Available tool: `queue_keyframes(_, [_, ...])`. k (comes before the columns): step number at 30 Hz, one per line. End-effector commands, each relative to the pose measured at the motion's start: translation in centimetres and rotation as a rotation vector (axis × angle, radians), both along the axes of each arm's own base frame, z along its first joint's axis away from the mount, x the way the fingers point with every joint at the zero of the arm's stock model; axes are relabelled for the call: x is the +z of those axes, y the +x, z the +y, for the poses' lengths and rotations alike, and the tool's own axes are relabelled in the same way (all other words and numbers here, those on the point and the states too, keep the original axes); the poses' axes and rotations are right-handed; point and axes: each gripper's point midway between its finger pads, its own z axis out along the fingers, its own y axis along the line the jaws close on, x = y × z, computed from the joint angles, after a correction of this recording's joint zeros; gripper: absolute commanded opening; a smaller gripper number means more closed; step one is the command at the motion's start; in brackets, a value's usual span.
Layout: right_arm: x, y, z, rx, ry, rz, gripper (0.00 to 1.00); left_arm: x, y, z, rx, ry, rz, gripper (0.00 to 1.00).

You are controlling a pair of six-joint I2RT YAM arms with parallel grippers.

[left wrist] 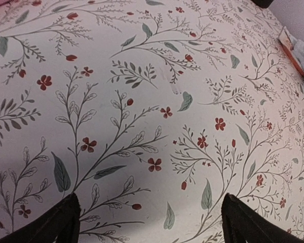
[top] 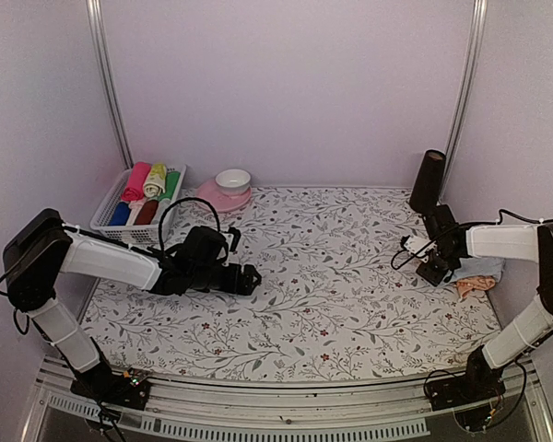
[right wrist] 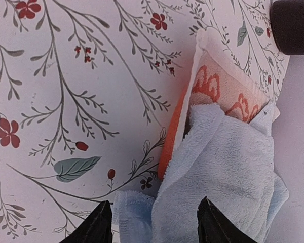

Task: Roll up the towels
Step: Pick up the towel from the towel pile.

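The two towels lie in a loose heap at the table's right edge. The pale blue towel [right wrist: 233, 167] is draped over the peach-orange towel [right wrist: 220, 88], whose pale prints and orange edge show. From above, the blue towel [top: 487, 267] and the peach towel [top: 470, 285] sit just right of my right gripper [top: 433, 268]. My right gripper [right wrist: 154, 228] is open, its fingers astride the blue towel's near fold. My left gripper [left wrist: 152, 228] is open over bare sheet, left of centre [top: 246, 279]. The towels show far off [left wrist: 296, 48].
A white basket [top: 108, 224] of rolled coloured cloths stands at the back left. Beside it is a pink dish with a white bowl [top: 232, 179]. A black cylinder [top: 429, 177] stands at the back right [right wrist: 294, 25]. Walls close in the left, back and right sides.
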Motion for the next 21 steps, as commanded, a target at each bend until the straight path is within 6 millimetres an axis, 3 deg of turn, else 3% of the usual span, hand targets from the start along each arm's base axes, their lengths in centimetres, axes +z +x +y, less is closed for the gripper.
queue_keyframes(1, [-0.9,-0.3,-0.9,-0.019,-0.059,0.006,0.57,0.3,-0.4,-0.7,-0.020,-0.023,-0.010,0.97])
queue_keyframes(5, [-1.6,-0.6,-1.4,-0.027,-0.087,0.024,0.54,0.3,-0.4,-0.8,-0.021,-0.023,-0.010,0.97])
queue_keyframes(7, [-1.7,-0.6,-1.7,-0.035,-0.111,0.024,0.47,0.2,-0.5,-0.8,-0.022,-0.024,-0.006,0.97])
queue_keyframes(11, [-0.8,0.0,-2.5,-0.056,-0.154,-0.021,0.07,0.2,-0.4,-0.8,-0.022,-0.029,-0.005,0.97])
queue_keyframes(13, [0.7,0.8,-2.5,-0.073,-0.152,-0.075,0.03,0.2,-0.5,-0.8,-0.023,-0.027,-0.004,0.97])
queue_keyframes(16, [5.0,3.0,-2.5,-0.110,-0.134,-0.219,0.02,0.2,-0.5,-0.8,-0.023,-0.027,-0.005,0.97])
queue_keyframes(18, [9.6,4.8,-2.0,-0.131,-0.079,-0.353,0.02,0.3,-0.4,-0.8,-0.022,-0.025,-0.009,0.97])
queue_keyframes(21, [18.2,6.8,-0.2,-0.109,0.071,-0.564,0.02,0.5,-0.4,-1.0,-0.031,-0.026,-0.019,0.97])
